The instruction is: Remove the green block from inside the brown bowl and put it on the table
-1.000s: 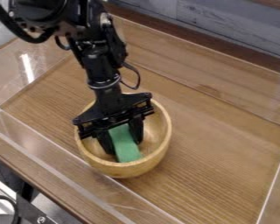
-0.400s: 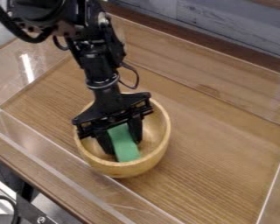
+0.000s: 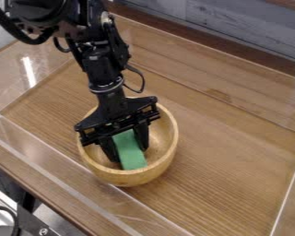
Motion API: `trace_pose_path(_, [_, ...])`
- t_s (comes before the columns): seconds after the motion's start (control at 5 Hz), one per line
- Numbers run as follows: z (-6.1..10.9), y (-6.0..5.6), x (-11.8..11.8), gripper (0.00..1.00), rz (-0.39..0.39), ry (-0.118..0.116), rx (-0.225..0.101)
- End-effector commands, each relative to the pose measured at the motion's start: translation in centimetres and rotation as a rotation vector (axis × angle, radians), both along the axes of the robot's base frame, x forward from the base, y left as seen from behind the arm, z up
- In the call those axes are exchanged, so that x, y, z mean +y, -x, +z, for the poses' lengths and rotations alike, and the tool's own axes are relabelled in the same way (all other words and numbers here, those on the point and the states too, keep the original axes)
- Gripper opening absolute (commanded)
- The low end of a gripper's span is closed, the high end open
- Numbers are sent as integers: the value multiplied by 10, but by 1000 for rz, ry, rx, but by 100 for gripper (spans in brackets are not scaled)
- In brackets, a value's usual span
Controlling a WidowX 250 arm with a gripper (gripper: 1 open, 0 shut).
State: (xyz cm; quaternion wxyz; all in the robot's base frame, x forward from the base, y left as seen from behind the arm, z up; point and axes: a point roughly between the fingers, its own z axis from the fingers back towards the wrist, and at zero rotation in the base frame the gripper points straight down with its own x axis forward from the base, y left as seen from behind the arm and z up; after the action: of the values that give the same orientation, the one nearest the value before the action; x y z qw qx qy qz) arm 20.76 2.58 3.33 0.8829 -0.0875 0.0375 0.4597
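The brown bowl [image 3: 172, 140] sits on the table [image 3: 224, 97] near the front middle. Inside it the green block [image 3: 134, 156] stands tilted, its lower end on the bowl's floor. My gripper [image 3: 123, 141] reaches down into the bowl from the black arm above, and its dark fingers [image 3: 107, 145] are shut on the upper part of the green block. The top of the block is hidden between the fingers.
Low clear acrylic walls edge the table, one along the front left [image 3: 40, 175] and one at the right [image 3: 291, 175]. Bare wood-grain tabletop lies to the right of and behind the bowl. A grey panel [image 3: 236, 23] runs along the back.
The arm has shifted very slightly to the left and up with the block still in the grip. The bowl has moved very slightly to the left too.
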Motion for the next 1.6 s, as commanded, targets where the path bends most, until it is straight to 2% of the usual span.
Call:
trace_pose_path(0.0, [9,-3,4,0,2,-6,-33])
trace_pose_path(0.6, [10,0,4,0,-2,5,-22])
trace_pose_path(1.4, [24,7,11,0,-15,31,-26])
